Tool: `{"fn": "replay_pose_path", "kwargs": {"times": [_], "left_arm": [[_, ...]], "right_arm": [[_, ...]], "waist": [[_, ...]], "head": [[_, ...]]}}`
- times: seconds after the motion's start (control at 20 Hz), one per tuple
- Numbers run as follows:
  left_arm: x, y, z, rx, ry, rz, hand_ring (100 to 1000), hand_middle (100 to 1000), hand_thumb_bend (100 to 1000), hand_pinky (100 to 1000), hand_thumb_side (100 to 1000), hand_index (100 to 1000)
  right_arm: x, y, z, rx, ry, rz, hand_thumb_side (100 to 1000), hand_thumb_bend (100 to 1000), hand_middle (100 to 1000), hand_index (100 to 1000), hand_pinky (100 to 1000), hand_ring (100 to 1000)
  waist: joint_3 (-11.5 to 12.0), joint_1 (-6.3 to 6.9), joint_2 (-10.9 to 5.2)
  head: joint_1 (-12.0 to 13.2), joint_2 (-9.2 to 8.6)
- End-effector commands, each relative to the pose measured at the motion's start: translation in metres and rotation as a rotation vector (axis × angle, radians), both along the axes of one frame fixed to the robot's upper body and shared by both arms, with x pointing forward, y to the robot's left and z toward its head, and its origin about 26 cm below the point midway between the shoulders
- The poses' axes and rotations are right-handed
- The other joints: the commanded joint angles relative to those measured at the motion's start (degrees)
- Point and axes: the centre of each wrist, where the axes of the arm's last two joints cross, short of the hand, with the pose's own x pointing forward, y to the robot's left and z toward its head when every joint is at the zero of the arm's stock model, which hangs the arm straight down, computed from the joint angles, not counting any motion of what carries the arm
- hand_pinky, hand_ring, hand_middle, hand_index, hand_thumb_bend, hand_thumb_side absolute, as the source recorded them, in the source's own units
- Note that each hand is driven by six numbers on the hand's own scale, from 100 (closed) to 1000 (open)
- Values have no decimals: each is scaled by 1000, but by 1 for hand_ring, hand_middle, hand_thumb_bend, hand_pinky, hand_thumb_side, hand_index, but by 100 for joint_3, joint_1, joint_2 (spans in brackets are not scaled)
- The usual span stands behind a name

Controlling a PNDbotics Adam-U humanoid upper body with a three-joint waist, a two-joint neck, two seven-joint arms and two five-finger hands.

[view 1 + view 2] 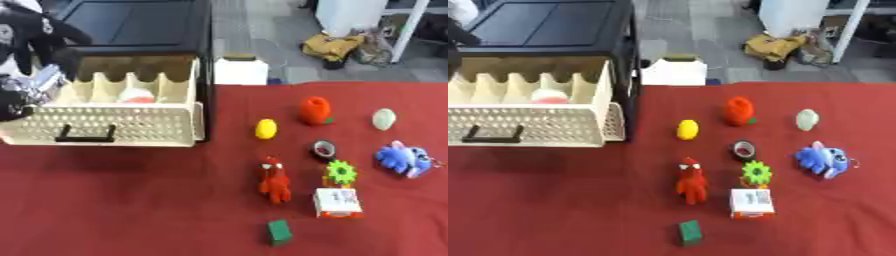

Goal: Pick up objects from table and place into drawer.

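**One item in the drawer, nine still on the cloth**

At the far left, the left hand [35, 82] hangs over the drawer's left end. Something silvery shows at it, but whether its fingers are curled or straight cannot be told, nor whether it holds anything. The right hand shows in neither view.

The drawer [114, 125] stands pulled out from the black cabinet [140, 22], its perforated front and dark handle facing the robot. Inside, in front of the scalloped dividers, lies one round white-and-red thing [137, 95]. Nothing else can be made out in there.

To the right, on the red table [131, 200], everything else waits, well apart from the drawer. Nearest it is a yellow ball [266, 128]. Below that stands a red figure [275, 181], and nearer the front edge a green block [279, 232]. Next across come an orange toy [315, 110], a tape roll [324, 149], a green gear [340, 172] and, just below the gear, a white box [337, 202]. Farthest right are a pale egg [383, 119] and a blue plush [403, 158].

By this count the job looks barely begun: one thing stowed, nine left. The yellow ball seems the easiest next pick, being closest to the drawer.
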Motion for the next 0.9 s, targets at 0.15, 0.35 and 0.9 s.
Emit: {"fn": "replay_pose_path", "kwargs": {"times": [0.15, 0.35, 0.9], "left_arm": [[-5, -7, 5, 226, 130, 12, 538, 619, 100, 389, 1000, 919], [-5, -14, 3, 314, 211, 7, 492, 612, 100, 342, 1000, 911], [-3, -19, -8, 410, 230, 25, 432, 534, 135, 266, 1000, 854]], "right_arm": [[-3, -1, 11, -30, -35, -1, 869, 100, 707, 811, 688, 717], [-3, -1, 9, -25, -35, -1, 868, 100, 705, 810, 688, 715], [-3, -1, 5, -4, -29, -2, 864, 100, 696, 806, 687, 709]], "waist": [[-13, 12, -101], [-25, 27, -86], [-40, 34, -50]], "head": [[75, 157], [88, 159], [93, 77]]}}
